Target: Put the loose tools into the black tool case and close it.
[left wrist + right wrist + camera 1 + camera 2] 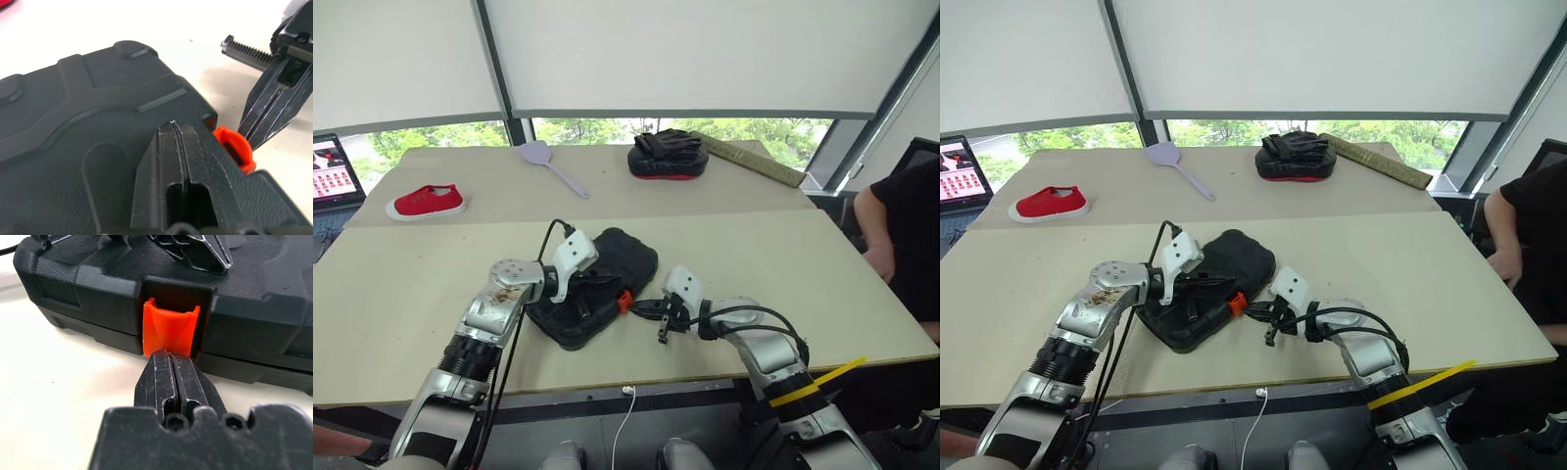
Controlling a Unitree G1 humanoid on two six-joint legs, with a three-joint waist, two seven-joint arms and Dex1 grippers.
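1. Daylight thru window strip [675, 127] under drawn white blinds [705, 54]; scene bright, evenly lit.
2. Soft short shadows beneath black tool case [597, 284] on table [783, 284]; no hard glare.
3. Head views sharp, slight bowing at edges.
4. Wrist views: case texture crisp at centre, near gripper bodies & far bkgd soft.
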